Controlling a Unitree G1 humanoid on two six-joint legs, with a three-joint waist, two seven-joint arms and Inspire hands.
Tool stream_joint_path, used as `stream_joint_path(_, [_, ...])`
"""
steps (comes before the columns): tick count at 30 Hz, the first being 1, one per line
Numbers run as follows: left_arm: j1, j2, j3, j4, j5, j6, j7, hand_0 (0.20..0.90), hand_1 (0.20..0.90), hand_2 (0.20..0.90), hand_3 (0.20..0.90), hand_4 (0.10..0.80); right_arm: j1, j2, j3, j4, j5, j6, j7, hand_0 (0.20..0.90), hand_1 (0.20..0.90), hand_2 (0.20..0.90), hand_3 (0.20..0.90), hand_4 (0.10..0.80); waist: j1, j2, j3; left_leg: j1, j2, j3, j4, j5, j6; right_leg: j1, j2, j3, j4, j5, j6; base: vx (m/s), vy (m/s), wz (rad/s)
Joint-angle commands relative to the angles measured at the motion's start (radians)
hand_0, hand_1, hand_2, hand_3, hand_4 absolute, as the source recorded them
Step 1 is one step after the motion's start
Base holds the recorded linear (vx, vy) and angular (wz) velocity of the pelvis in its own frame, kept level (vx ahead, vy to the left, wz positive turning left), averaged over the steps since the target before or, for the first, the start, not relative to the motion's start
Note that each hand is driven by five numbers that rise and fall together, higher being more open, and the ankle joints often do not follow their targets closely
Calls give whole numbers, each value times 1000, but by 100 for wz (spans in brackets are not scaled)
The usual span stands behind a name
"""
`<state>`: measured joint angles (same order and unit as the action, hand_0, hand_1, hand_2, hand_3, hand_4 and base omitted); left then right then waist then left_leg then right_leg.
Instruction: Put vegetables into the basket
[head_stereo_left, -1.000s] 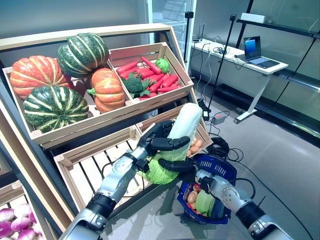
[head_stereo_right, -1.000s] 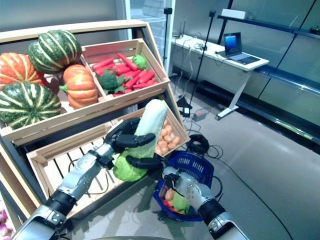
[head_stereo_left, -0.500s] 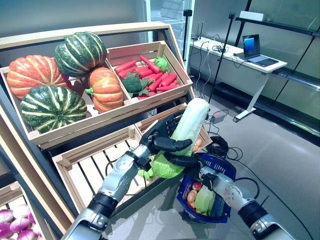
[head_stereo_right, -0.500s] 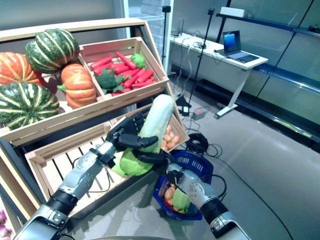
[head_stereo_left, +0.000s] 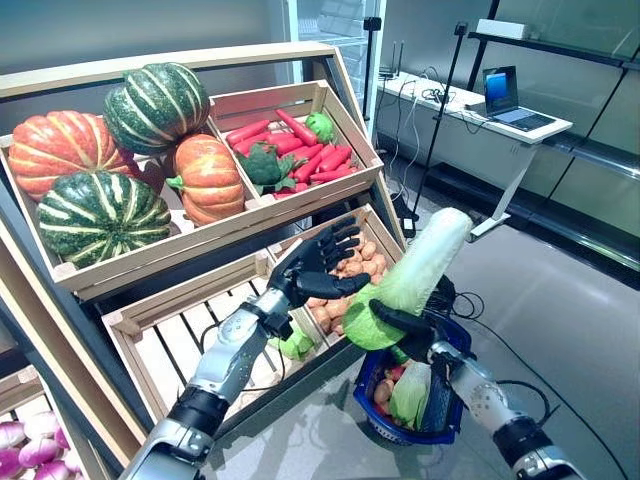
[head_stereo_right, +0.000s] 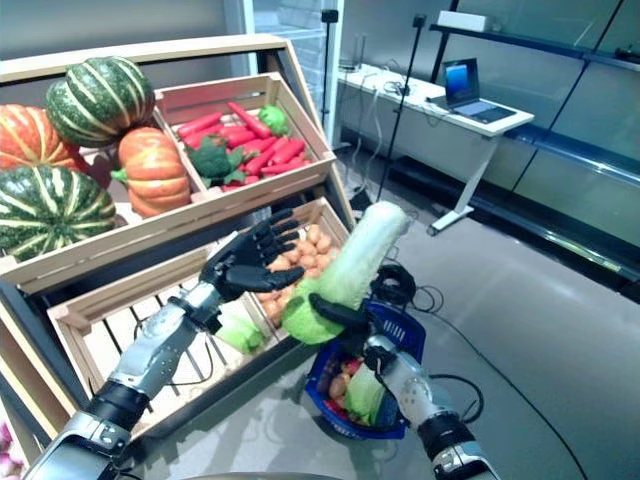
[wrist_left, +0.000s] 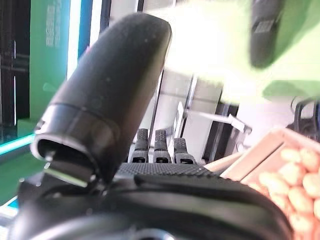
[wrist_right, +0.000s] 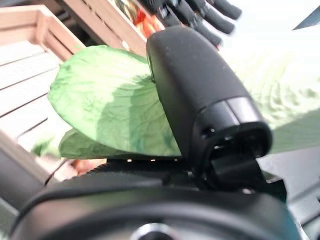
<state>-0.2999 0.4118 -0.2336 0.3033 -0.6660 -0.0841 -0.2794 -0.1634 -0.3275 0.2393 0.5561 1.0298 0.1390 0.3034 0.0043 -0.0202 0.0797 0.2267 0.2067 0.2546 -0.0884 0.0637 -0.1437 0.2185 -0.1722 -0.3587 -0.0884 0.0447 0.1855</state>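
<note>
Wooden crates (head_stereo_left: 320, 195) on a slanted rack hold pumpkins (head_stereo_left: 95, 215), carrots and potatoes (head_stereo_left: 350, 270); grey floor beyond. Right hand (head_stereo_left: 415, 330), fingers curled round the leafy end of a long cabbage (head_stereo_left: 415, 275), holds it tilted just above the blue basket (head_stereo_left: 440, 420), which already has produce in it. Left hand (head_stereo_left: 318, 268), fingers spread and clear of the cabbage, hangs over the potato crate. Step in hand: carrying to the basket. Next move likely calls for lowering the cabbage, then letting go.
</note>
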Motion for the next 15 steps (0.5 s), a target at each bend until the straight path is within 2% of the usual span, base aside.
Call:
stream_joint_path(1, [-76, 40, 98, 34, 14, -167, 33, 900, 900, 900, 900, 800, -89, -16, -114, -19, 77, -142, 32, 300, 300, 300, 300, 400, -2, 2, -24, -12, -3, -26, 1, -56, 14, 21, -15, -6, 5, -26, -39, 48, -35, -1])
stream_joint_path(9, [-58, 87, 156, 123, 91, -169, 98, 900, 900, 900, 900, 800, -67, -83, -242, 146, 67, -126, 19, 300, 300, 300, 300, 400, -3, 8, -10, -8, 2, -16, 1, -55, 8, 19, -12, -8, 9, -32, -39, 70, -31, -2])
stream_joint_path(15, [-79, 90, 136, 176, 119, -167, 135, 900, 900, 900, 900, 800, -132, -123, -258, 283, 28, -123, -14, 300, 300, 300, 300, 400, 10, 19, 22, -17, -1, -25, 1, -51, 4, -4, -12, -15, 39, -49, -44, 45, -11, -5])
